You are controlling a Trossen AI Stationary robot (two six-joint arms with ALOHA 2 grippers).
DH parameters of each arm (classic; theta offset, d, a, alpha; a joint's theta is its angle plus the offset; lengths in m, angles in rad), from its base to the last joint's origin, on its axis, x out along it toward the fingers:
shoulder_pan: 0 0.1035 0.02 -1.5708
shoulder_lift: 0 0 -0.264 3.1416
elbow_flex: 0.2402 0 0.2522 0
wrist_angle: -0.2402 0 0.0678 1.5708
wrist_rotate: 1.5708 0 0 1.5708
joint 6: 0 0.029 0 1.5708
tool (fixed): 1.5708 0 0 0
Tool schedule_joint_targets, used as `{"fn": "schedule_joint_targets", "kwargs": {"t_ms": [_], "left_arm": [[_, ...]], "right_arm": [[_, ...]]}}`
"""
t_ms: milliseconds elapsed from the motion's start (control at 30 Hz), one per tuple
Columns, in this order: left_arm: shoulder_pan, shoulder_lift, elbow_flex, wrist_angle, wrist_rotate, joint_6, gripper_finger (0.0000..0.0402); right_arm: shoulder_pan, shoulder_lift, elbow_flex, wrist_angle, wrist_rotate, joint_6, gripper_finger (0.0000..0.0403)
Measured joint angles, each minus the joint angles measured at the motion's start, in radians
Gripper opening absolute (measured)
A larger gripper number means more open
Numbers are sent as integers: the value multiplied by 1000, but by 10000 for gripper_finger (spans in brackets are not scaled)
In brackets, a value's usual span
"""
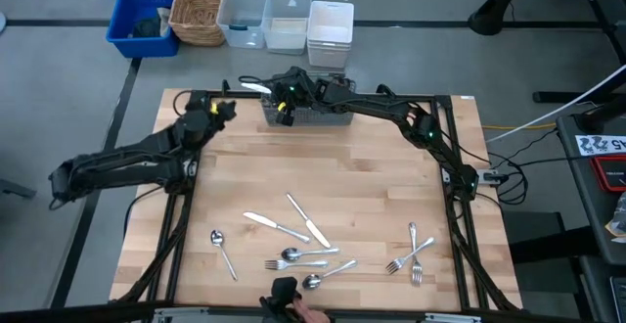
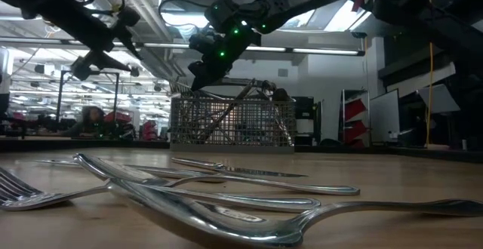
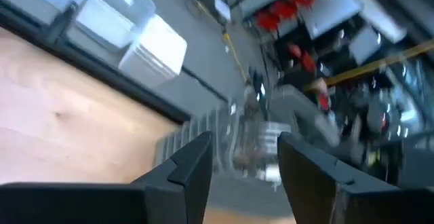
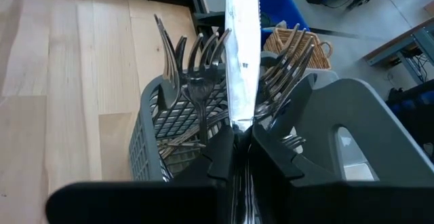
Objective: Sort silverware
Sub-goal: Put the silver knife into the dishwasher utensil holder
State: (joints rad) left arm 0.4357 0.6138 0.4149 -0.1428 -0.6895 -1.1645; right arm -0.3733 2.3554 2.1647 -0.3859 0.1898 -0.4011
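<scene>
A grey wire-mesh basket (image 1: 311, 117) stands at the table's far edge with several forks (image 4: 196, 61) upright in it. My right gripper (image 1: 278, 91) hovers over the basket's left end, shut on a flat shiny knife (image 1: 255, 88). My left gripper (image 1: 228, 109) hangs open and holds nothing, left of the basket and above the table's far left part; its fingers (image 3: 193, 166) frame the basket. More silverware lies flat on the near half of the table: knives (image 1: 277, 227), spoons (image 1: 223, 250) and forks (image 1: 413, 257). My right gripper pinches one end of the knife (image 4: 241, 115) between its two fingers, which lie along it. The rest of the knife sticks out past the fingertips toward the table's left (image 1: 252, 87). It is lifted clear, above the basket's rim and the forks.
Beyond the table's far edge stand a blue bin (image 1: 142, 20), a wicker basket (image 1: 199, 10) and clear plastic boxes (image 1: 284, 18). A dark object (image 1: 284, 294) sits at the near edge. Bare wood (image 1: 323, 166) lies between the basket and the loose silverware.
</scene>
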Motion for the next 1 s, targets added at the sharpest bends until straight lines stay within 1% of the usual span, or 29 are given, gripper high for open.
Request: {"fn": "schedule_joint_targets", "kwargs": {"t_ms": [100, 200, 333, 433, 533, 600, 767, 1000], "left_arm": [[59, 35, 0, 103, 23, 23, 153], [111, 104, 0, 209, 68, 47, 153], [170, 222, 0, 274, 161, -28, 153], [191, 308, 0, 366, 198, -53, 153], [197, 373, 0, 505, 208, 2, 153], [201, 403, 0, 561, 209, 25, 153], [233, 453, 0, 571, 209, -11, 153], [268, 497, 0, 617, 209, -12, 149]], "right_arm": [[0, 0, 0, 0, 0, 1, 40], [0, 0, 0, 0, 0, 1, 40], [0, 0, 0, 0, 0, 2, 40], [0, 0, 0, 0, 0, 2, 40], [0, 0, 0, 1, 0, 3, 40], [0, 0, 0, 1, 0, 3, 40], [0, 0, 0, 1, 0, 3, 40], [0, 0, 0, 1, 0, 3, 40]]}}
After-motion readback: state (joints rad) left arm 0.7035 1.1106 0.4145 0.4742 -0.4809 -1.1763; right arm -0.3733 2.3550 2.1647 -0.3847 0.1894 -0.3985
